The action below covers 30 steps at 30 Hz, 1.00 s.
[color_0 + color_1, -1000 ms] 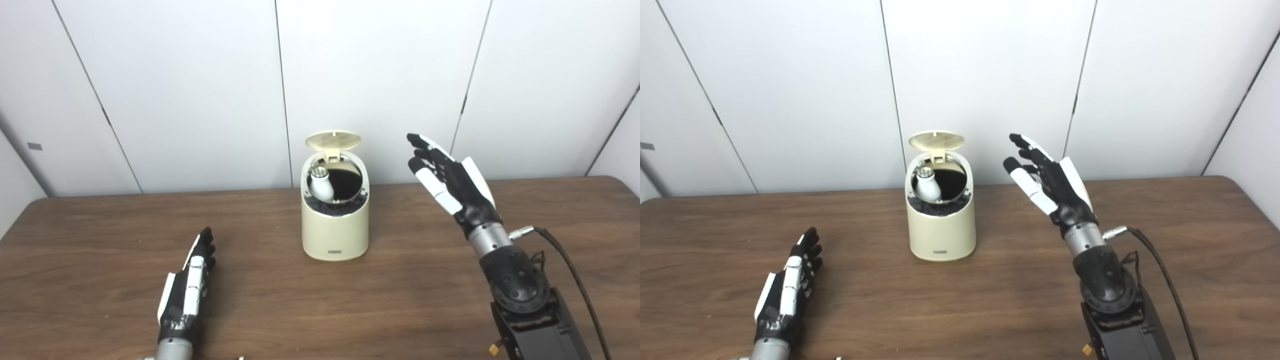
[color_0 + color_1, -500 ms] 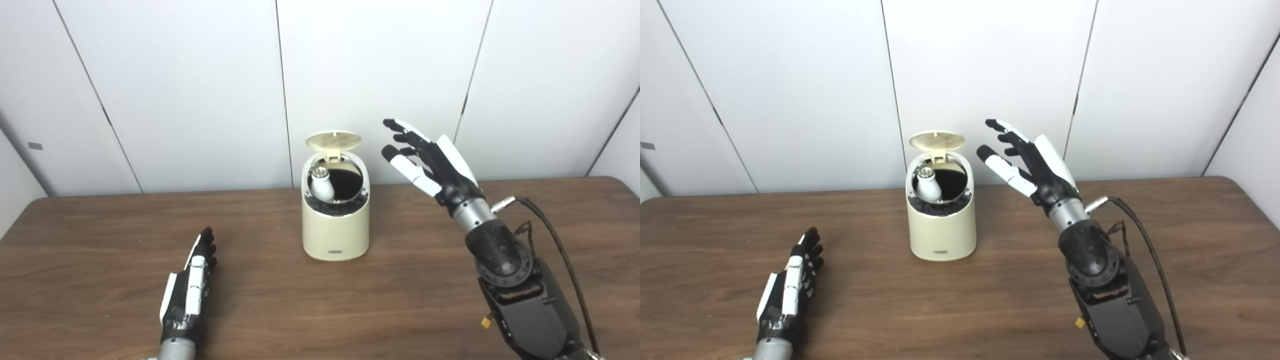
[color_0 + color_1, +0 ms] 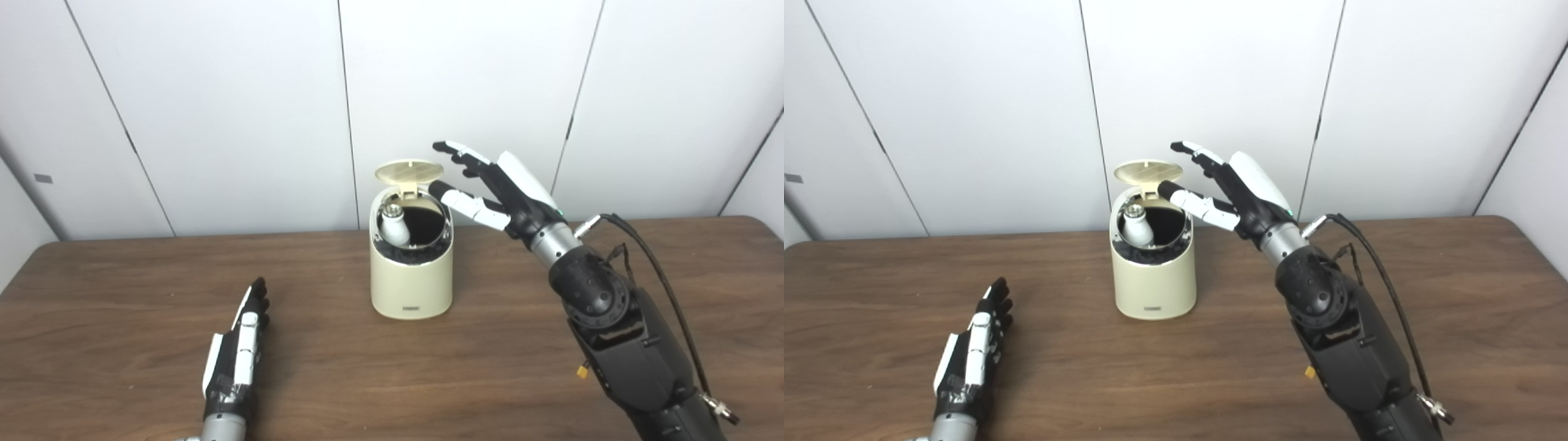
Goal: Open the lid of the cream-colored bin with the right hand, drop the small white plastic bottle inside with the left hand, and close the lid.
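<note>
Right hand [image 3: 499, 190]: one, fingers spread, empty, raised beside the upright round lid [image 3: 409, 171] of the cream-colored cylindrical bin [image 3: 410, 275], likely placed to press it down. Small white plastic bottle [image 3: 394, 226]: one, inside bin. Left hand [image 3: 239, 355]: one, flat, empty, above brown wooden tabletop [image 3: 122, 294], left of bin.

Bottle's [image 3: 392, 228] lower half inside bin [image 3: 410, 288]

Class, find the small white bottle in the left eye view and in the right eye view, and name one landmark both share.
Left eye view: white bottle leans inside the open bin, centre.
Right eye view: bottle inside the bin, left of centre.
Shared landmark: the raised lid just above it.
</note>
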### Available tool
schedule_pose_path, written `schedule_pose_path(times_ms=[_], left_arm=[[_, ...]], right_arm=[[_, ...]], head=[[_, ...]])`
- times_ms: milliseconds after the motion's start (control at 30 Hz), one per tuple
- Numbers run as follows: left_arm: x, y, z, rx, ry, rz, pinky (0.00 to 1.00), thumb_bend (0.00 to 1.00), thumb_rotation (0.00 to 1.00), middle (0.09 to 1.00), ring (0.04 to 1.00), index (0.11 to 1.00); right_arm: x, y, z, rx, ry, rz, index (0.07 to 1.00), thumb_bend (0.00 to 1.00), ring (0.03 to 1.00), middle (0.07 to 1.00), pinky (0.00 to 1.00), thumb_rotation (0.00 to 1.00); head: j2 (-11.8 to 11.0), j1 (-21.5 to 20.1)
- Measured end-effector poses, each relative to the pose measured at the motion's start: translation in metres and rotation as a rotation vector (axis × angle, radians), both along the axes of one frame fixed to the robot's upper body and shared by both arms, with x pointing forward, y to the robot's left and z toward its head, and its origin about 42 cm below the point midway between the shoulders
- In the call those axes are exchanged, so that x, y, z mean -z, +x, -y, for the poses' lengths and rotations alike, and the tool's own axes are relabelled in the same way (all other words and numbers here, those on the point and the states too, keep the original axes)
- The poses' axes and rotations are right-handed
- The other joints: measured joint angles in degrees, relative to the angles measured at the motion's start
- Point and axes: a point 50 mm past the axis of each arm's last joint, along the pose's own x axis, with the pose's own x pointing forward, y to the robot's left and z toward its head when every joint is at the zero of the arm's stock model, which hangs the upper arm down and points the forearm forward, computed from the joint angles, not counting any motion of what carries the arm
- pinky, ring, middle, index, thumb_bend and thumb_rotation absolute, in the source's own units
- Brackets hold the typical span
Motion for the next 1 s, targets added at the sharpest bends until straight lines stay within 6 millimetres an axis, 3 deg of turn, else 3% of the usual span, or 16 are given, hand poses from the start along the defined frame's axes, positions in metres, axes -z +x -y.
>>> schedule_pose_path(times_ms=[267, 667, 1000], left_arm=[[0.000, 0.000, 0.003, -0.006, -0.001, 0.001, 1.00, 0.44, 0.95, 1.000, 0.996, 0.993], [0.001, 0.000, 0.006, 0.000, 0.009, 0.005, 1.00, 0.44, 0.94, 0.997, 1.000, 0.984], [0.001, 0.000, 0.008, -0.009, 0.007, 0.004, 1.00, 0.49, 0.88, 0.989, 0.998, 0.978]], right_arm=[[-0.009, 0.006, -0.006, -0.009, -0.051, 0.017, 0.865, 0.63, 0.996, 0.935, 0.93, 0.93], [-0.003, 0.004, -0.011, -0.040, -0.114, -0.007, 0.873, 0.66, 1.000, 0.947, 0.98, 0.92], [-0.003, -0.007, -0.010, -0.072, -0.213, -0.020, 0.887, 0.63, 1.000, 0.934, 0.99, 0.89]], head=[[0.0, 0.4], [0.3, 0.8], [0.7, 1.2]])
